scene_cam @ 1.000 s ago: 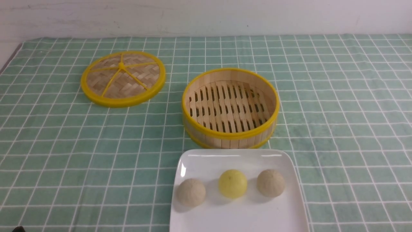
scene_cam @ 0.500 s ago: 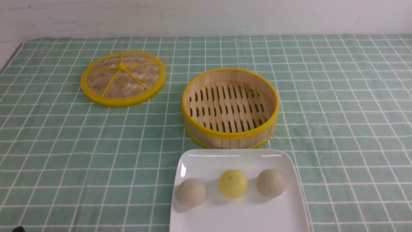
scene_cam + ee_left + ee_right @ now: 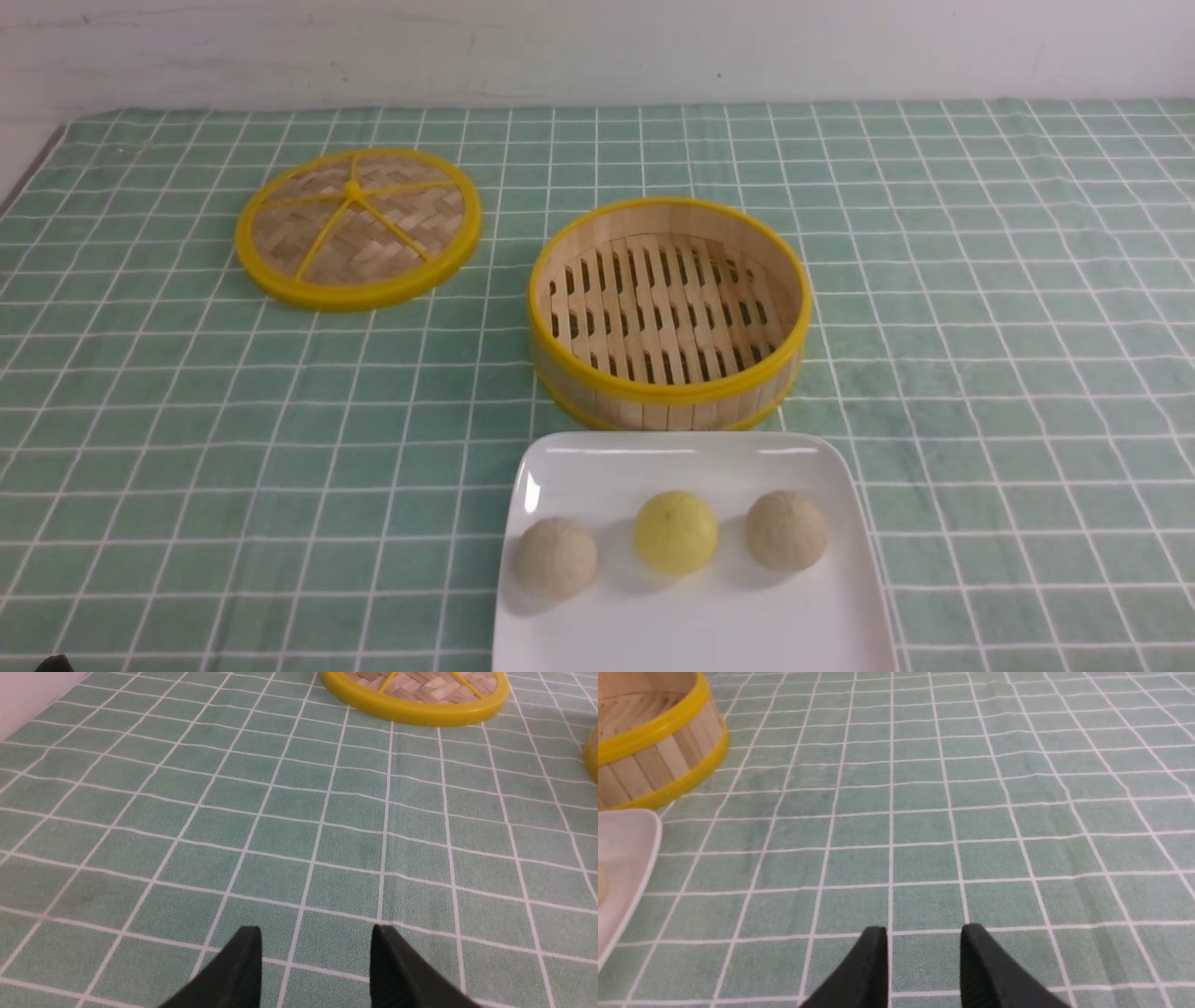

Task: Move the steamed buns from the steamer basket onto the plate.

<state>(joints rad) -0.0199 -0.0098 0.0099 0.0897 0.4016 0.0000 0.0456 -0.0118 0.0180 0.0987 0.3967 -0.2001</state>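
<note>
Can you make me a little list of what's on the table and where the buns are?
buns: three steamed buns, all on the plate, in a row
left bun: cream-beige
middle bun: yellow
right bun: cream-beige
steamer basket: nothing inside, just behind the plate
lid: lying flat on the cloth, left of the basket
cloth: green checked tablecloth
left end effector: open, holding nothing
right end effector: open, holding nothing
job: looks finished

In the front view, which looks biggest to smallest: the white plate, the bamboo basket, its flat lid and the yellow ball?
1. Plate, cut off by the picture's edge and nearest the camera, so partly flattered.
2. Steamer basket.
3. Lid, slightly narrower, but farther away, so unsure.
4. Yellow bun, clearly smallest.
</note>
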